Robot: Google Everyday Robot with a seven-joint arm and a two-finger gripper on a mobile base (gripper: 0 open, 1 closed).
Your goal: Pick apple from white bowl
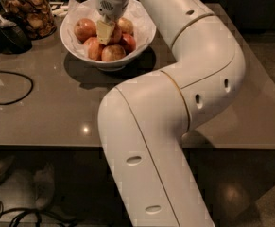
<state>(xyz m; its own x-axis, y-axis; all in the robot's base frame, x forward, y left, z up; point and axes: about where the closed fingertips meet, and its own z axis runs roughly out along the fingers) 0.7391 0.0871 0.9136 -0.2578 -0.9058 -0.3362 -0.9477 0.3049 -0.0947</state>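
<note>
- Your gripper [106, 31] is down inside the bowl [112, 64], near the far edge of the desk [56, 112], left of middle. It has just closed.
- The apple [84, 29] sits at the bowl's left side, just beside the gripper.
- Expect it firm, smooth, fairly heavy and ready to roll, so grip across its widest part.
- No labels or writing readable.

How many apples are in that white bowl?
6 apples showing in the white bowl: one left, two front, one right, one back right, one in the middle under the gripper, which reaches down among them. More may be hidden.
</note>
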